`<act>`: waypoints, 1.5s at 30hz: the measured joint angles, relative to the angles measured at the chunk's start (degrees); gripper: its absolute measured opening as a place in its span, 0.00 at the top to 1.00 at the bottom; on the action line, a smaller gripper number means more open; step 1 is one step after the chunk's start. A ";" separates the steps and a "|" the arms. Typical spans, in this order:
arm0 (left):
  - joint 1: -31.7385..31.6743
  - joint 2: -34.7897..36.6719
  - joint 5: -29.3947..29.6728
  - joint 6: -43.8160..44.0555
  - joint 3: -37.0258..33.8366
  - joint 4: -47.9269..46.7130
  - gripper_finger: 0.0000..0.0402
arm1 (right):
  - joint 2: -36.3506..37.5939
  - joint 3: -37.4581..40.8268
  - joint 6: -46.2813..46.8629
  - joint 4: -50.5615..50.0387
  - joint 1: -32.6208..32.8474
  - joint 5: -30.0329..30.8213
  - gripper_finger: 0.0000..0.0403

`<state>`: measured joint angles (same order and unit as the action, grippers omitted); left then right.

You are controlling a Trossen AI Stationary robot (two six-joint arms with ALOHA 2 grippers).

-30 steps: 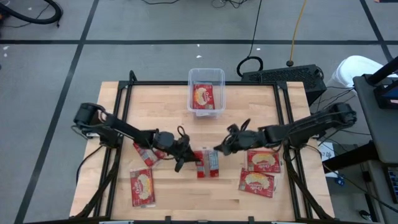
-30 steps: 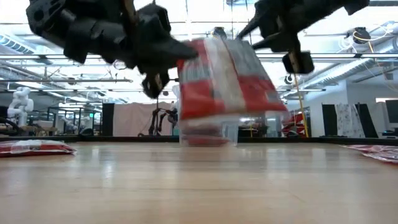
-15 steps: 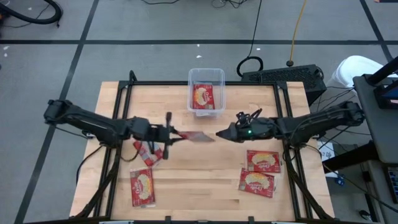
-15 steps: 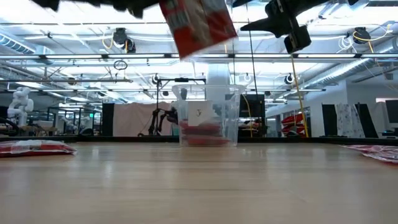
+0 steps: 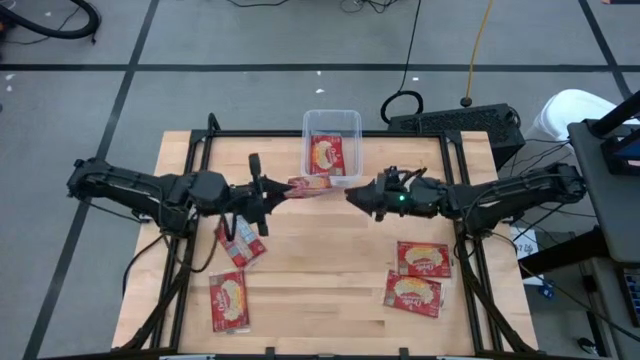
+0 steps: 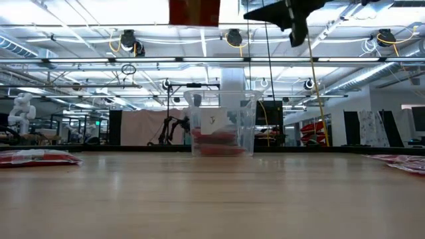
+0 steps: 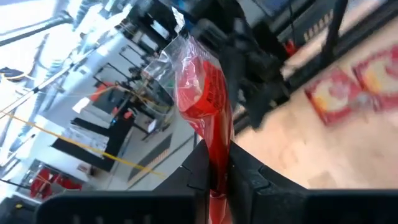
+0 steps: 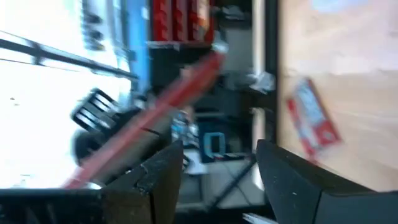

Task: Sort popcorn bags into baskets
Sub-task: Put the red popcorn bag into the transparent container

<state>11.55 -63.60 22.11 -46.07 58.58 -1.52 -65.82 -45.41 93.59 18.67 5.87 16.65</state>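
My left gripper point(image 5: 272, 193) is clamped on one short edge of a bag point(image 5: 308, 186), carried flat in the air just at seven o'clock of the tub point(image 5: 332, 117). My right gripper point(image 5: 352, 194), fingers spread and holding nothing, hangs at three o'clock of the bag. A few bags lie in the tub; others lie on the table point(image 5: 330, 280). I judge the bag light, thin and crinkly, sagging from its held end, probably slick. I'd grip the sealed edge, not the puffed middle.
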 joint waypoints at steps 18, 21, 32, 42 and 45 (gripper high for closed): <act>4.01 -10.54 16.90 -20.21 11.50 -4.84 0.93 | 0.01 0.00 9.09 17.08 -1.40 -3.80 0.43; 5.00 -12.41 19.14 -20.50 11.48 -5.52 0.93 | -0.45 -0.07 9.65 15.72 -1.40 -5.66 0.41; 5.87 -16.36 19.00 5.35 11.48 -8.47 0.93 | -3.86 -0.04 3.73 9.63 -1.47 -3.30 0.40; 5.66 -16.32 23.40 13.38 11.48 -17.01 0.93 | -0.81 -1.77 -5.95 4.73 1.38 13.22 0.40; 5.75 -16.32 23.70 12.49 11.48 -18.47 0.93 | -0.79 -3.76 -3.97 -0.98 3.14 13.08 0.40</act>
<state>17.30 -79.92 45.82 -33.57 70.06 -19.99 -66.61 -49.17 89.62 17.68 9.02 29.73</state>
